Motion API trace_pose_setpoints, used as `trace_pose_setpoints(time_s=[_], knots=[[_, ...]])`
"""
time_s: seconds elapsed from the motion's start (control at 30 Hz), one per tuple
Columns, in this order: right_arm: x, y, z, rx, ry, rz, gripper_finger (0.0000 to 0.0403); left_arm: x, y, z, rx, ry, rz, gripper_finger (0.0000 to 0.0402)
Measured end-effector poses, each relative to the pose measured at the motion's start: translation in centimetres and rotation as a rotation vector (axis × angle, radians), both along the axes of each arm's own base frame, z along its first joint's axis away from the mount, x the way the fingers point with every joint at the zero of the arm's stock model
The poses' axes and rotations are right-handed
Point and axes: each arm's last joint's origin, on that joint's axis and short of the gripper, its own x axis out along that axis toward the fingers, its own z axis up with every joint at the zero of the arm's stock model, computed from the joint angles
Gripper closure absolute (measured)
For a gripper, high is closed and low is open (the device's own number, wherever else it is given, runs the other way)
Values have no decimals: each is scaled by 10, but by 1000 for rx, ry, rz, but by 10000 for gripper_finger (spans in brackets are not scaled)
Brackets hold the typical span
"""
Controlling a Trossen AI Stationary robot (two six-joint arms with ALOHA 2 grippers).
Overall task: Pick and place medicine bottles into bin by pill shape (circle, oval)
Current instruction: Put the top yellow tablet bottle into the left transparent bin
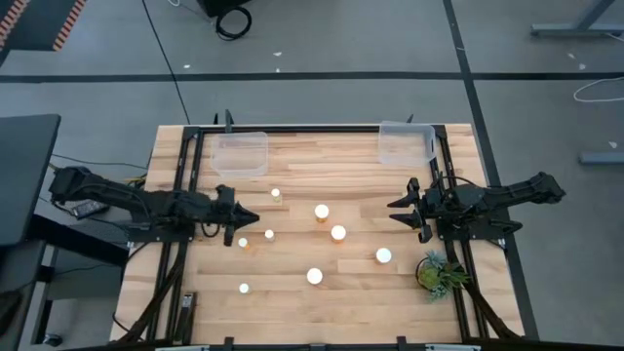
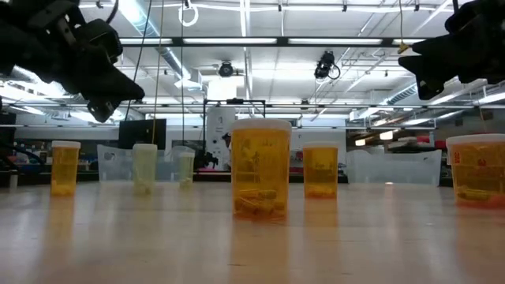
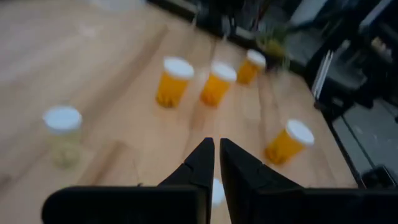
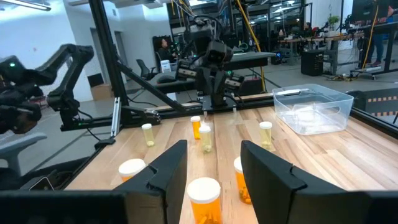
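Bottles (image 1: 322,212) stand scattered over the middle of my wooden counter (image 1: 292,302), eight of them, upright, white caps up, none in a bin. I take the green plant (image 1: 441,273) at the counter's near right corner as my mark. The wide bottle (image 1: 384,255) closest to it stands just to its left; another wide one (image 1: 315,276) sits farther left along the same near stretch, and a narrow one (image 1: 244,289) farther still. The rest are grouped beyond these, toward the counter's middle.

My right claw (image 1: 398,211) hangs in the air beyond the plant, pointing toward the middle, its fingers (image 4: 166,168) standing apart with nothing between them, though they are drawn in part of the way. My left claw (image 1: 251,216) hovers well across the counter from the plant, above the narrow bottles there, fingers (image 3: 202,163) nearly together with only a thin slit between, holding nothing.

Two clear bins rest at the far edge: one (image 1: 407,142) straight back from the plant, the other (image 1: 241,153) far to its left.
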Motion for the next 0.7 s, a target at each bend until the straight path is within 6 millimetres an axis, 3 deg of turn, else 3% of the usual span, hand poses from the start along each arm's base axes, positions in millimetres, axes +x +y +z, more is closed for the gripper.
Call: trace_pose_setpoints(time_s=[0.3, 0.7], knots=[[0, 0, 0, 0, 0, 0, 246, 34, -3, 31, 90, 238, 81, 336], [0, 0, 0, 0, 0, 0, 246, 65, 31, 40, 12, 451, 207, 284]])
